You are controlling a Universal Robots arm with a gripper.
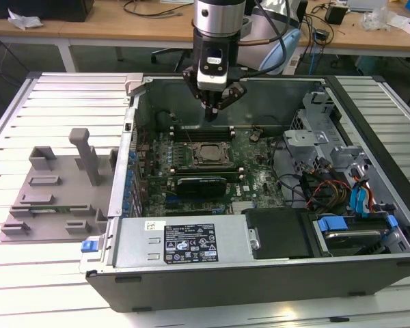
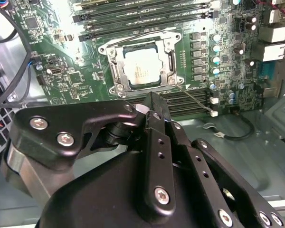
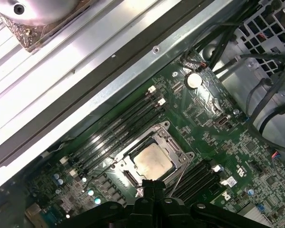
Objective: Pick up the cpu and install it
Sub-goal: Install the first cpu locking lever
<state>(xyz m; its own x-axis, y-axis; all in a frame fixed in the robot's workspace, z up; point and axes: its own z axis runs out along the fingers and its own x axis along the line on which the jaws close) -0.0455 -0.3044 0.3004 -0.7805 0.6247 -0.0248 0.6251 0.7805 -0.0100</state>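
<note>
An open computer case [image 1: 273, 273] lies on its side on a white slatted tabletop [image 1: 61, 96], with its green motherboard [image 1: 260, 181] facing up. The robot arm reaches down from above into the case. Its black pincer [image 1: 212, 115] hangs in the air above the board, over the strip between the socket and the case's far wall. In both wrist views the two fingers of the pincer [image 2: 151, 100] [image 3: 152, 186] are pressed together at the tips, and nothing shows between them.

The cpu [image 1: 206, 154] is apart from the pincer. It lies flat in the middle of the motherboard, seated inside the metal socket frame [image 2: 115, 76]. In the second wrist view its silvery-grey top plate [image 2: 141, 69] faces up, and the frame surrounds it on all sides. The first wrist view shows the same chip [image 3: 153, 161] just beyond the fingertips.

A thin wire lever [image 2: 194, 99] angles away from one corner of the socket. Rows of long black memory slots [image 2: 142, 16] run beside the socket.

On the tabletop, at the exterior view's left and outside the case, rests a grey plastic tray [image 1: 51, 201].
</note>
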